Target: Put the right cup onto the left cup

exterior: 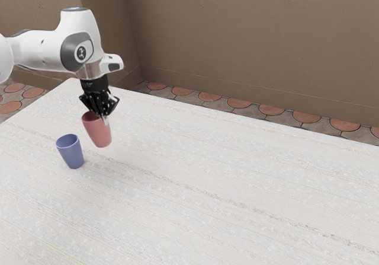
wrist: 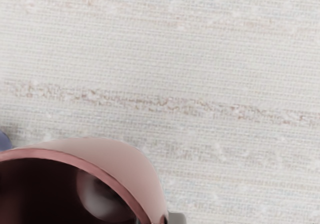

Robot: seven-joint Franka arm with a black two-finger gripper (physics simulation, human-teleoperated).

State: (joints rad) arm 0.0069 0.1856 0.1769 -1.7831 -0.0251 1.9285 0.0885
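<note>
Wall: plain brown [exterior: 254,45], spanning the back of the exterior view and meeting a corner toward that view's left.
Table: a pale, whitish top [exterior: 225,188] with faint streaks running along it; you see it beneath both cups.
Floor: reddish rounded tiles [exterior: 209,97] set in grey, visible to you between the table's far edge and the wall.
Arm: white with grey joint covers [exterior: 35,48], entering from the exterior view's left, its hand directed down over the table.
Gripper: black, two-fingered [exterior: 102,117], clasping the pink cup at the rim. You can note one finger [wrist: 176,218] against the outside of the cup's wall, with the other inside the mouth, so that the wall is pinched between them.
Pink cup: the right one of the pair in the exterior view [exterior: 99,134], mouth upward, hanging in the gripper's grasp. It is beside the blue cup, apart from it, and is not placed on it. You cannot tell from these views how far its base stands from the tabletop.
Blue cup: the left one of the pair [exterior: 72,153], upright on the table, open mouth up, nearer to your exterior viewpoint than the pink cup. In the wrist view you find a sliver of it beyond the pink rim.
</note>
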